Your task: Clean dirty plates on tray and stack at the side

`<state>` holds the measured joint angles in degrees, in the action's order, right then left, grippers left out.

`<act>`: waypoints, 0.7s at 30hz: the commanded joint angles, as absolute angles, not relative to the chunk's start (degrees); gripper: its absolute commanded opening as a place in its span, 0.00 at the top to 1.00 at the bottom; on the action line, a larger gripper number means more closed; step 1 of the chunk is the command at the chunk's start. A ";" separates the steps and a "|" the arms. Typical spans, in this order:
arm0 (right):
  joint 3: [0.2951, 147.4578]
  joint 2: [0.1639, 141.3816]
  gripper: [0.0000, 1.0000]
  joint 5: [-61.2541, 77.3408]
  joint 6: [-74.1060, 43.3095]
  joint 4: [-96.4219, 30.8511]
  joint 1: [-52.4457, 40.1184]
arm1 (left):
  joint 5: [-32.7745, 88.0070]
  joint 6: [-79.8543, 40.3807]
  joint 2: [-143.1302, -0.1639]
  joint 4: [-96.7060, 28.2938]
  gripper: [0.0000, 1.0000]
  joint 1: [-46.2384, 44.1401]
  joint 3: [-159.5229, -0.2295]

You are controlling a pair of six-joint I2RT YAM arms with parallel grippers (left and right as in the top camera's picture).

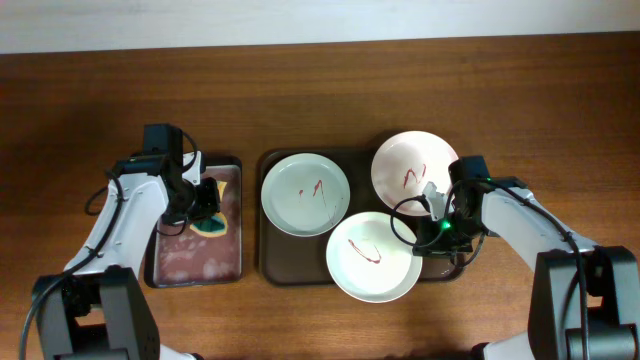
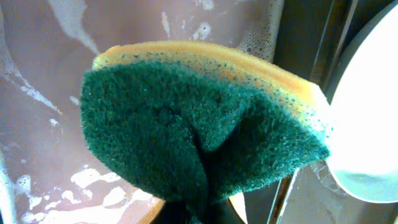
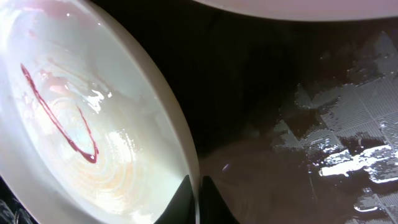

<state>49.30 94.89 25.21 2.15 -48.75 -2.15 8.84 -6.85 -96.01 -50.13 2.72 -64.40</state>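
Pinched at its lower edge, one sponge fills the left wrist view. It has a coarse dark green scouring face, creased inward at the pinch, on a yellow foam backing. The left claw is closed on this sponge. Directly beneath that claw lies one small black tray, rectangular, with a pinkish inside that is wet and streaked with white foam.

The right claw is closed on the rim of one loop-marked plate; its two dark fingertips sit on either side of the rim. This plate is round, shallow, glossy and white, with one thin red loop drawn in its bowl. It spreads to the left of the right claw.

Dirty plates, count: three.
- Loop-marked plate: as above; it overlaps the tray's front rim in the overhead view.
- Pale green plate: round, with short red strokes, well left of the right claw.
- Pinkish plate: round, with red scribble, just beyond the right claw.

All three rest on one dark brown tray, rectangular with rounded corners, a raised rim and a wet, finely gridded floor. Both trays stand side by side on one brown wood-grain worktop.
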 commanded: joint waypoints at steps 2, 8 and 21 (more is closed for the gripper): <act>50.17 94.98 0.96 26.55 2.50 -48.56 -1.85 | 9.78 -6.48 -95.11 -49.78 1.00 2.72 -65.36; 50.17 94.98 0.95 26.37 2.50 -47.92 -1.85 | -0.93 -4.78 -94.59 -36.21 1.00 2.74 -65.49; 50.17 94.98 0.96 26.35 2.50 -47.51 -1.85 | -11.86 -4.25 -85.91 -35.07 1.00 -2.28 -65.56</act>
<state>49.32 94.89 25.19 2.15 -47.53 -2.15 -8.91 -5.30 -87.05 -33.21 -1.15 -64.47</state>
